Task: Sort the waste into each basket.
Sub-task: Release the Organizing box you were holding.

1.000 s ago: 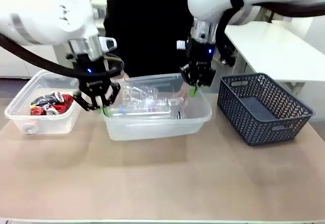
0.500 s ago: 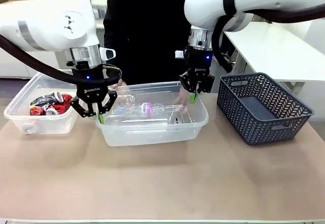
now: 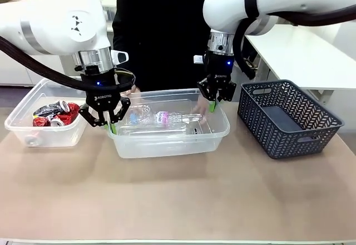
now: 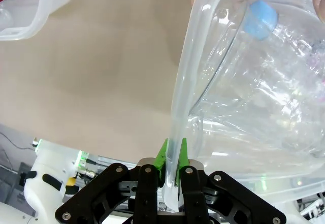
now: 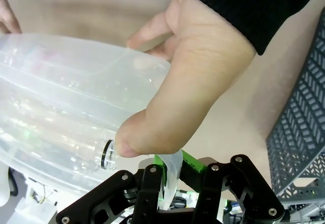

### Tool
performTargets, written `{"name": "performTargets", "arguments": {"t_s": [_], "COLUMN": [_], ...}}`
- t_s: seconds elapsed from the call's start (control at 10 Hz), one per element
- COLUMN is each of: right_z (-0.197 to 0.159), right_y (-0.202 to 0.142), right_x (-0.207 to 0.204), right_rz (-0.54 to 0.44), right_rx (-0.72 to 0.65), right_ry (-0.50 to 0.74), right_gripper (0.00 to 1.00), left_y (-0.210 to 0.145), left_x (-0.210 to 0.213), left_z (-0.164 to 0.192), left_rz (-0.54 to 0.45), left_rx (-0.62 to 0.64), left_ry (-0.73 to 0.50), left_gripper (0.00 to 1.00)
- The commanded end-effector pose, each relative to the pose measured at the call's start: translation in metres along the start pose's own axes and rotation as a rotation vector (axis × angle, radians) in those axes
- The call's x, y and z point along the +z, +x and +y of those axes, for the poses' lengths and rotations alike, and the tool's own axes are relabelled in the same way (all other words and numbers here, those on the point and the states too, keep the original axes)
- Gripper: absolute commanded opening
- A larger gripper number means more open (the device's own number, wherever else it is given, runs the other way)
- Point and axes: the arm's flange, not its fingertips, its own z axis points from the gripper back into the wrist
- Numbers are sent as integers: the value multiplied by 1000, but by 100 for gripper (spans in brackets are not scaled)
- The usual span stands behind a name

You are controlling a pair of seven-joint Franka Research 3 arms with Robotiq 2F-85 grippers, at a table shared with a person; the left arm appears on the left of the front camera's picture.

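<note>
Op1: Grippers — what's the state?

Op2: Left gripper (image 3: 110, 127) clamped on rim of middle tub (image 3: 167, 145), at its left end. Left wrist cam shows green pads (image 4: 163, 155) pinching the clear rim edge-on, jaws nearly together w/ only the plastic between.

Op1: Right one?

Op2: Right gripper (image 3: 213, 105) same deal, pinched on the rim at the tub's far right corner. Right wrist cam: rim tab sits between the pads (image 5: 190, 164). Person's hand (image 5: 188, 76) is right there too, thumb pressed on the tub wall just above the gripper.

Op1: Where's the waste?

Op2: Clear bottles (image 3: 158, 118) lie inside middle tub, one w/ a pink label, one w/ a blue cap (image 4: 260, 20). Crushed cans (image 3: 54, 114), red, silver & black, sit in left tub (image 3: 44, 136), beside the middle one.

Op1: Tub on the table or up?

Op2: Can't tell for sure from front cam, looks at or near the tabletop (image 3: 178, 200).

Op1: Anything else?

Op2: Dark lattice basket (image 3: 289, 117) on the right, apart from the tubs; person's other hand (image 3: 132, 91) at tub's far left corner
</note>
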Motion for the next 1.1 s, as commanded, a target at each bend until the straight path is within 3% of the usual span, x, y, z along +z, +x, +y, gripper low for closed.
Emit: {"name": "performTargets", "arguments": {"t_s": [0.0,0.1,0.2,0.3,0.4,0.5,0.6,0.7,0.8,1.0], "right_z": [9,0,-12,-18,-25,-32,-44,-54,-60,-71], "right_y": [-1,0,-14,-28,-45,-60,-79,-91,-101,-123], "right_x": [3,0,4,10,17,24,30,34,35,38], "right_rz": [-14,0,-74,-152,-244,-322,-329,-358,-374,-416], "right_rx": [21,0,-73,-95,-115,-121,-47,-15,1,51], "right_ry": [0,0,41,104,147,185,235,278,301,385], "right_gripper": [4,4,45,60,100,65,100,100,100,100], "left_y": [0,0,-2,-4,-11,-20,-28,-30,-33,-41], "left_x": [1,0,5,9,16,26,35,38,40,40], "left_z": [-4,0,-4,-4,0,9,20,27,31,39], "left_rz": [-11,0,-31,-54,-106,-170,-221,-248,-262,-261], "left_rx": [9,0,-15,-21,-15,-3,11,29,35,-65], "left_ry": [-22,0,3,3,-21,-51,-89,-109,-116,-171], "left_gripper": [7,7,43,66,100,100,100,89,99,100]}}
